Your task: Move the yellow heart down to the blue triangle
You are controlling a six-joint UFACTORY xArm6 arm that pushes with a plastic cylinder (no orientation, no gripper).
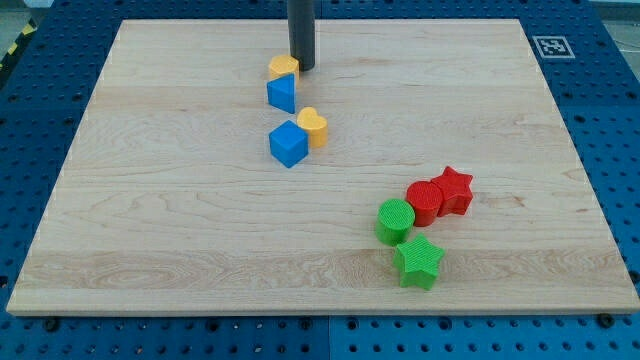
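In the camera view, my tip (302,67) is seen set down near the top of the wooden worktop (180,220), just at the right of a yellow hexagonal block (283,67). There are no fingers on this rod, so nothing can be told of them being apart or together.

Directly below that yellow block, and touching it, the blue triangle (282,93) is found. A little lower the yellow heart (313,127) is placed against the upper right of a blue cube (289,143) — near the triangle but apart from it.

Towards the lower right a separate cluster is gathered — a red star (455,189), a red cylinder (424,202), a green cylinder (395,221) and a green star (419,262).
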